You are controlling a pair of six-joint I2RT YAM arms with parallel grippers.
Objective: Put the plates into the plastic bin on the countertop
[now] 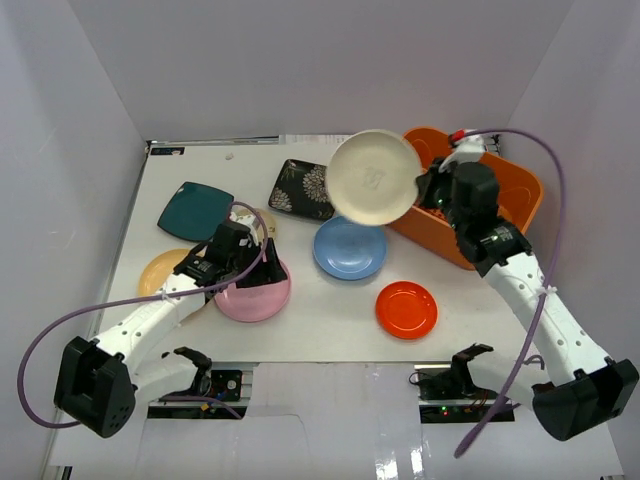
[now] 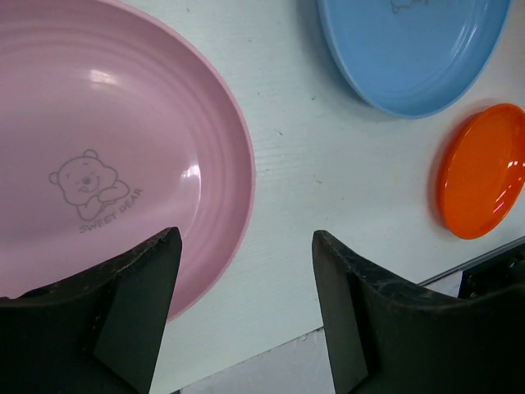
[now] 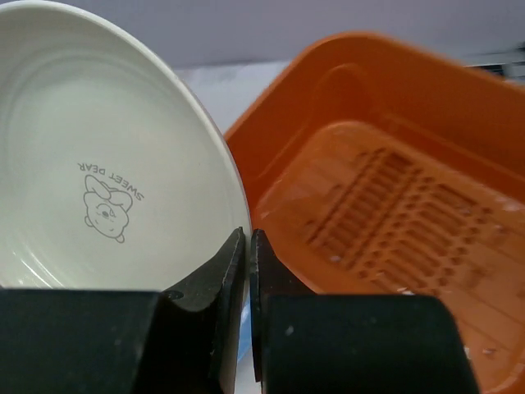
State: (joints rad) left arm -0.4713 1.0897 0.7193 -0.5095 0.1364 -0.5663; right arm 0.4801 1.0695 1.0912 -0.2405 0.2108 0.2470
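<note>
Cream plate point(image 1: 373, 177) held beside bin point(image 1: 520, 190).
Right gripper point(image 3: 248, 238) clamps its rim; left gripper point(image 2: 244, 236) wide astride pink plate point(image 2: 98, 164) edge.

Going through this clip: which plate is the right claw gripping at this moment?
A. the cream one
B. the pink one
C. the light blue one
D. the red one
A: the right claw is shut on the rim of the cream plate, holding it up next to the orange bin.

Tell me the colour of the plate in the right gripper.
Cream plate, best in the right wrist view.
</note>
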